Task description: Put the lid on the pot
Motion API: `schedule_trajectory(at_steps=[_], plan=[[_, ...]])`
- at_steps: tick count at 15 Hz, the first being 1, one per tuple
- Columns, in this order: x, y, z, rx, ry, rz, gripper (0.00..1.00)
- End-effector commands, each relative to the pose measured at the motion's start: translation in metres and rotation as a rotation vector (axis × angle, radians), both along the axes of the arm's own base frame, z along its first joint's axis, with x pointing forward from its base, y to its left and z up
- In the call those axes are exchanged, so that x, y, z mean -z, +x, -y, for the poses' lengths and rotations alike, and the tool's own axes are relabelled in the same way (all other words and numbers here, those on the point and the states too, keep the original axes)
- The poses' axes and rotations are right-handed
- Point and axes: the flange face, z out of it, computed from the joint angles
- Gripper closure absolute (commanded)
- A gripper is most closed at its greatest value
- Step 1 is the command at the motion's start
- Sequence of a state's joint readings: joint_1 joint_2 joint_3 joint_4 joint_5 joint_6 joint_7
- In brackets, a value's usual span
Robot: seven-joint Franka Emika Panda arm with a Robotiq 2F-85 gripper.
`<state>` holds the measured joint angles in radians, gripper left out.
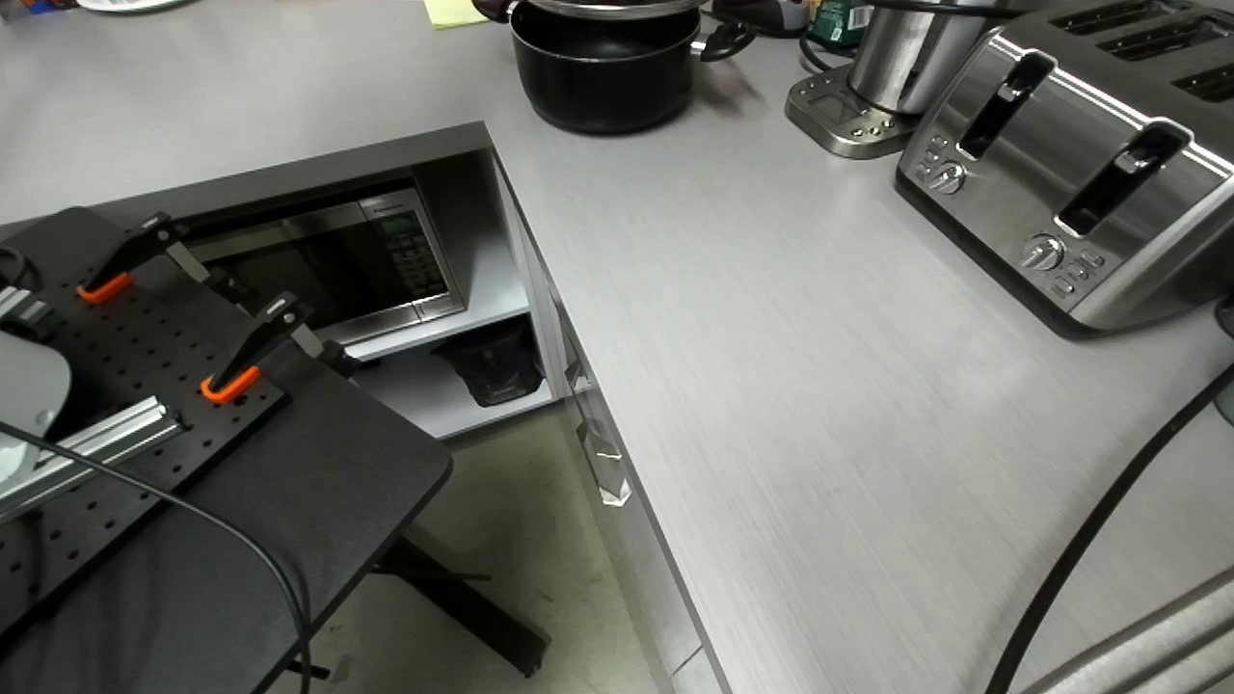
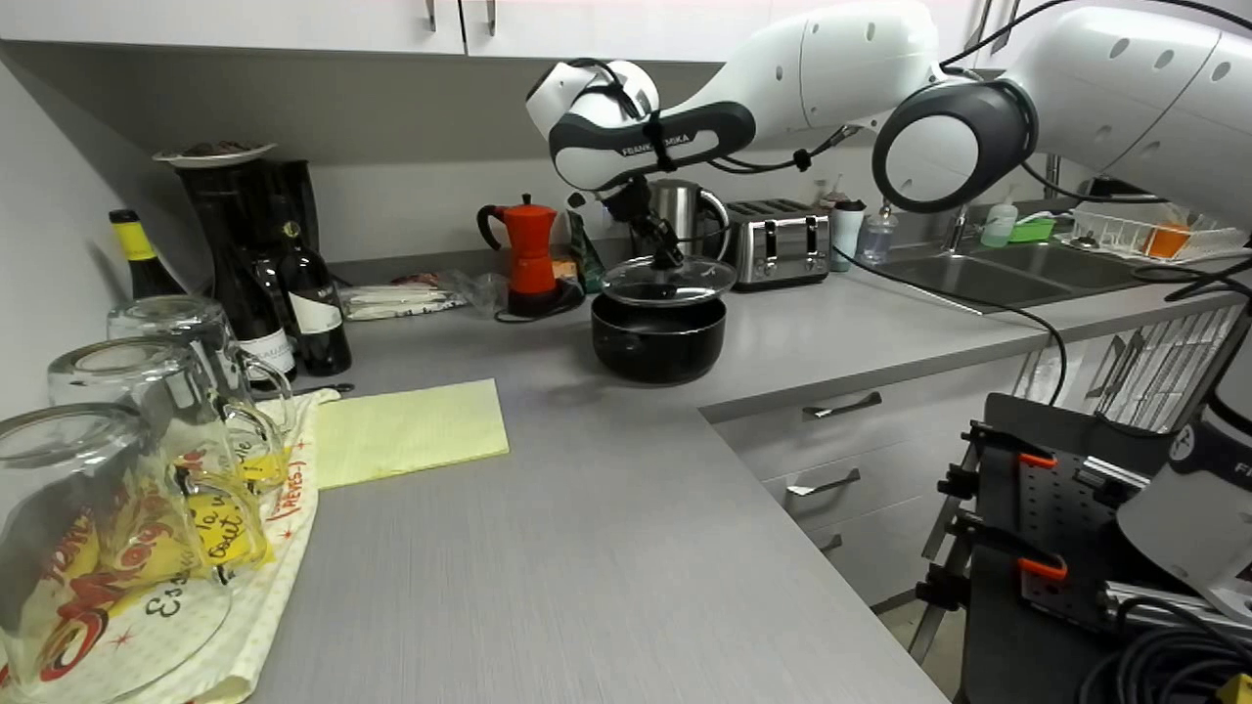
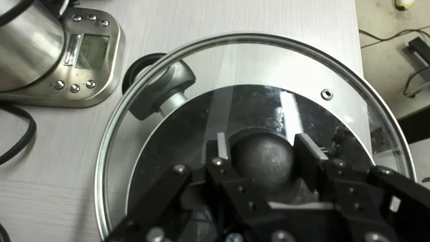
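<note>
Your gripper [image 3: 264, 146] is pinched narrow around the dark rounded knob [image 3: 262, 163] of the clear glass lid [image 2: 699, 281], holding it roughly level over the pot [image 1: 605, 92]; a gap shows between the lid's thin metal rim and the mouth below. The pot, squat, round and glossy black, stands on the counter [image 2: 558, 548] just behind the inner corner where the two front edges meet. One stubby dark handle [image 1: 730, 40] sticks out on the side of the brushed-steel kettle base [image 1: 824, 125], near it but apart. Along that wing you have a broad run of finely streaked grey surface between the front edge and the boxy steel toaster [image 1: 1070, 173]. On the other wing, a wide flat stretch lies between the front edge and the thin, square-cornered yellow cloth [image 2: 411, 430].
</note>
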<state>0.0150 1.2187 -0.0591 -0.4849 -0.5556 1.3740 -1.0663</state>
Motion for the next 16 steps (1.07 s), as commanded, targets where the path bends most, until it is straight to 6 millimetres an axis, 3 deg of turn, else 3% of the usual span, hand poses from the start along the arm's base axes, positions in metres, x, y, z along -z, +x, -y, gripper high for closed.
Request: schedule_trajectory(at_steps=[1, 8, 16], plan=[[-0.028, 0.005, -0.004, -0.145, -0.046, -0.045, 0.75], [-0.016, 0.024, -0.020, -0.404, -0.037, -0.073, 0.75], [0.009, 0.045, -0.066, -0.626, -0.051, -0.005, 0.75]])
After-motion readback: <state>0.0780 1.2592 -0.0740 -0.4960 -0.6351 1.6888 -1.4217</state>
